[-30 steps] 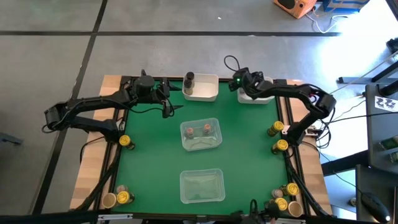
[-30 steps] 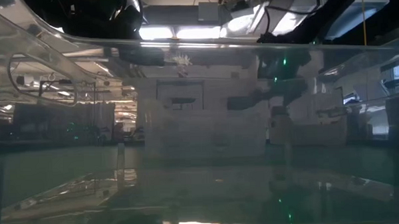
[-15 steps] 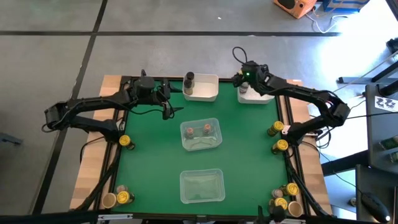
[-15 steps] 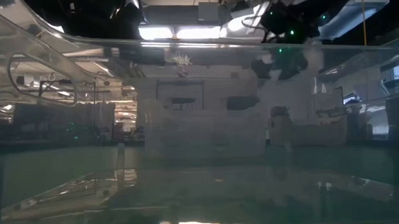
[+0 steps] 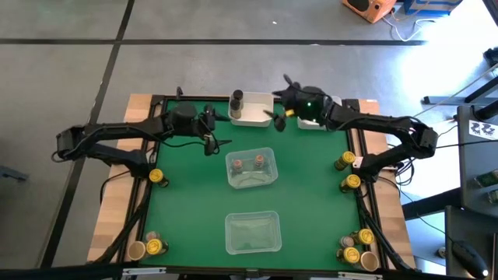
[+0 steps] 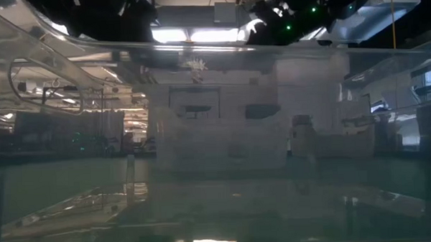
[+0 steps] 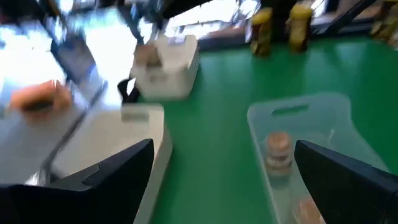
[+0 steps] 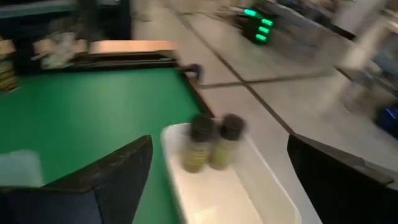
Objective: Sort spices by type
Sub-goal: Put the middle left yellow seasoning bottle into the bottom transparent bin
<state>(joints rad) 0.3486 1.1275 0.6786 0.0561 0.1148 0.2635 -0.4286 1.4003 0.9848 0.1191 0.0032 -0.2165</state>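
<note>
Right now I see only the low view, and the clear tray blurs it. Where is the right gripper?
Observer: The right gripper hangs open at the far edge of the table, by the white bin on the left.
Operator: Is something in that bin?
Observer: Yes, two dark-lidded jars stand in it, side by side.
Operator: And the middle tray?
Observer: The clear tray holds two brown-topped jars.

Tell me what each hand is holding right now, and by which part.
Nothing. The left hand is open and empty over the green mat, and the right hand is open and empty between the two white bins.
</note>
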